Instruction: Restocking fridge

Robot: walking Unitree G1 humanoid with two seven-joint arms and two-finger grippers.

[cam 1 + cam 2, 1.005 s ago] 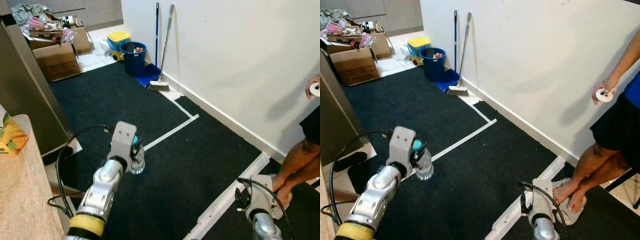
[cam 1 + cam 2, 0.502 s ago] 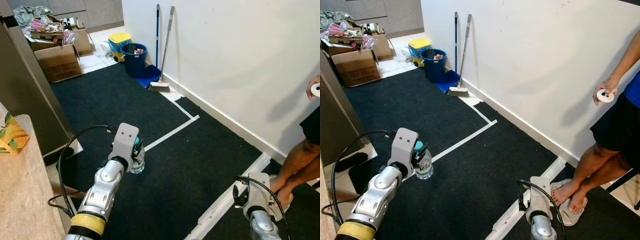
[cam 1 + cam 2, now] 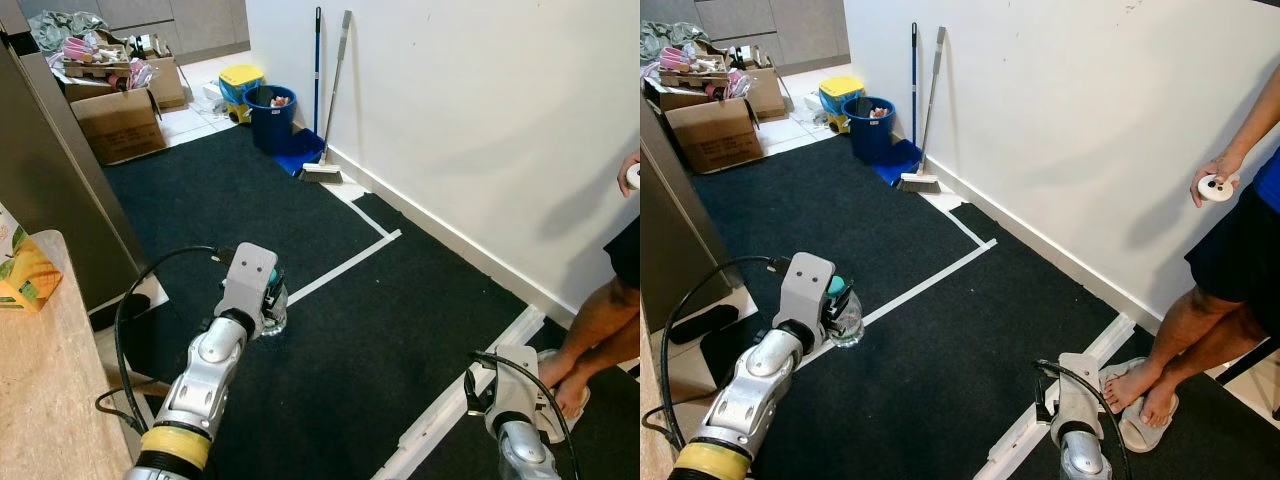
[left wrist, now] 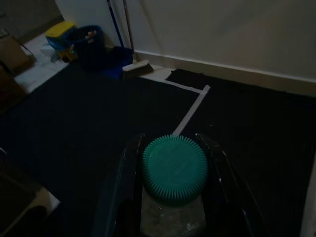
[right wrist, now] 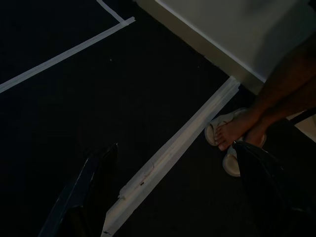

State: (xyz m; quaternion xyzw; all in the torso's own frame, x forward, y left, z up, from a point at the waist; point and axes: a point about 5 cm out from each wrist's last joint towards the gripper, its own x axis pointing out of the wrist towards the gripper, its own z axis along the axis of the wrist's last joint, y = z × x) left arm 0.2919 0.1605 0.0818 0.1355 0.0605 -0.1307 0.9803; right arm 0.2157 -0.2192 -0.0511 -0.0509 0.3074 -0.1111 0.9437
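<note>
- The right gripper point(image 5: 173, 192) hangs low over the black carpet point(image 3: 330, 330), its two fingers spread wide apart with nothing between them; white tape point(image 5: 168, 153) runs across the carpet beneath it.
- A person's feet point(image 3: 1135, 395) in pale sandals stand on the carpet just beyond the right arm, near the white wall point(image 3: 480, 120); the person's hand point(image 3: 1215, 180) holds a small white round object point(image 3: 1212, 189).
- The left gripper point(image 4: 173, 163) is clenched on a clear bottle point(image 3: 847, 318) with a teal ribbed cap point(image 4: 174, 168), a finger against each side, held above the carpet.
- At the robot's left, a juice carton point(image 3: 22, 270) rests on the beige surface point(image 3: 50, 400).
- Further off, a broom point(image 3: 325, 150) leans on the wall beside a blue bin point(image 3: 268, 115).
- Farthest are cardboard boxes point(image 3: 110, 120) full of clutter.
</note>
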